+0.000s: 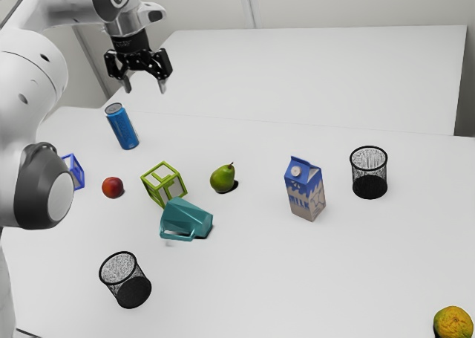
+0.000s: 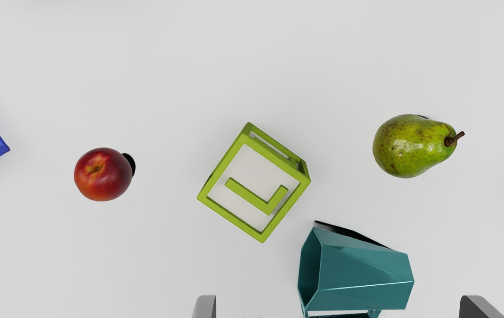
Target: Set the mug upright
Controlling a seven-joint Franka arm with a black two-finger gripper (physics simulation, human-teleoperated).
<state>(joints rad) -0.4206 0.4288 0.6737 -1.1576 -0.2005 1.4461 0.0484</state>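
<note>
Near the front in the exterior view stands a black mesh pencil cup [image 1: 125,279]. Beyond it the teal faceted mug [image 1: 186,219] lies on its side, mouth toward the exterior view's left, handle toward the pencil cup. Just past the mouth end sits the green letter block [image 1: 165,184], with the pear [image 1: 223,179] a little farther off. The gripper [image 1: 145,89] hangs high near the blue can [image 1: 122,126], fingers wide apart and holding nothing.

The wrist view puts the fingers roughly along the mug's length, so a turn of about a quarter would let them close across its body. Best come down slowly, keep clear of the block's corner, and mind the handle on one side. Then lift slightly, swing the mouth up, and let go only once the base sits flat.
</note>
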